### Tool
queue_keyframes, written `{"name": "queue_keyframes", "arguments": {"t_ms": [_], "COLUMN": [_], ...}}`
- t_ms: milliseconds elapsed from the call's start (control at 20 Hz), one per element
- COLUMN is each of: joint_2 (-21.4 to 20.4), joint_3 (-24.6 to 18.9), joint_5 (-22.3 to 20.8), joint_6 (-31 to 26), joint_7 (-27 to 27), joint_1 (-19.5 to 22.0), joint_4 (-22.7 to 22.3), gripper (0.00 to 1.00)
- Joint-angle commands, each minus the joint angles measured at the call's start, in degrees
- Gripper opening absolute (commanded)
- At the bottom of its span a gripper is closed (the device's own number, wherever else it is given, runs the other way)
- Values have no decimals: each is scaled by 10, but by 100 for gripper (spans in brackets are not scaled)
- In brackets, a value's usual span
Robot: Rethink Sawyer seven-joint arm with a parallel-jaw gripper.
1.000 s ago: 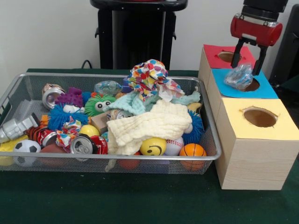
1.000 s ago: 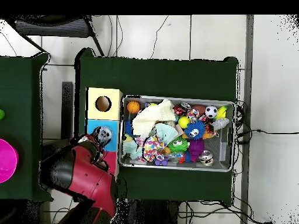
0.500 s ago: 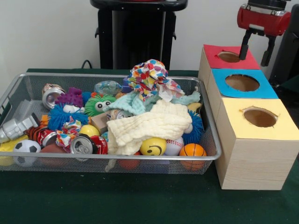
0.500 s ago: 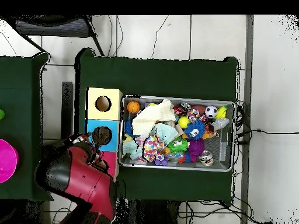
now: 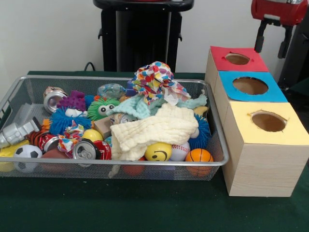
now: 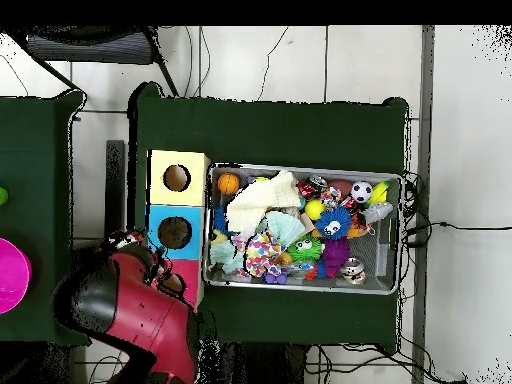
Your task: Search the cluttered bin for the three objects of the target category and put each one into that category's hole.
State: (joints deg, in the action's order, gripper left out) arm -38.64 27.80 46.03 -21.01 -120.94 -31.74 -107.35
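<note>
The wire mesh bin (image 5: pixel 219 130) stands at the left, full of toys, cloths and cans; it also shows in the overhead view (image 6: pixel 300 168). One see-through plastic bottle (image 5: pixel 111 90) lies at the bin's back, behind a green fuzzy toy. Any other bottles are hidden. The blue-surround hole (image 5: pixel 250 85) is the middle one on the wooden box, and it shows dark in the overhead view (image 6: pixel 174 232). My gripper (image 5: pixel 272 46) hangs high at the top right, beside the red-surround hole, open and empty. The red arm (image 6: pixel 130 305) covers it from above.
The red-surround hole (image 5: pixel 237 58) lies behind the blue one, and the yellow-surround hole (image 5: pixel 268 121) lies in front. A cream cloth (image 5: pixel 154 128), crushed cans (image 5: pixel 86 150) and small balls (image 5: pixel 199 155) fill the bin's front. A magenta disc (image 6: pixel 10 275) lies on the side table.
A second ago the open gripper hung over the blue hole with a plastic bottle at its rim. The bottle has dropped out of sight, and the gripper has risen and drawn back.
</note>
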Motion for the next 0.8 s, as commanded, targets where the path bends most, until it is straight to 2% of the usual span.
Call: {"name": "queue_keyframes", "arguments": {"t_ms": [50, 250, 550, 800], "joint_2": [-26, -45, -70, -86], "joint_3": [-40, -62, -70, -117], "joint_5": [-47, -78, -135, -168], "joint_6": [-18, 17, 31, 76], "joint_7": [-27, 16, 19, 15], "joint_1": [85, 136, 180, 236], "joint_4": [-53, -84, -104, -143], "gripper": [100, 100, 100, 100]}}
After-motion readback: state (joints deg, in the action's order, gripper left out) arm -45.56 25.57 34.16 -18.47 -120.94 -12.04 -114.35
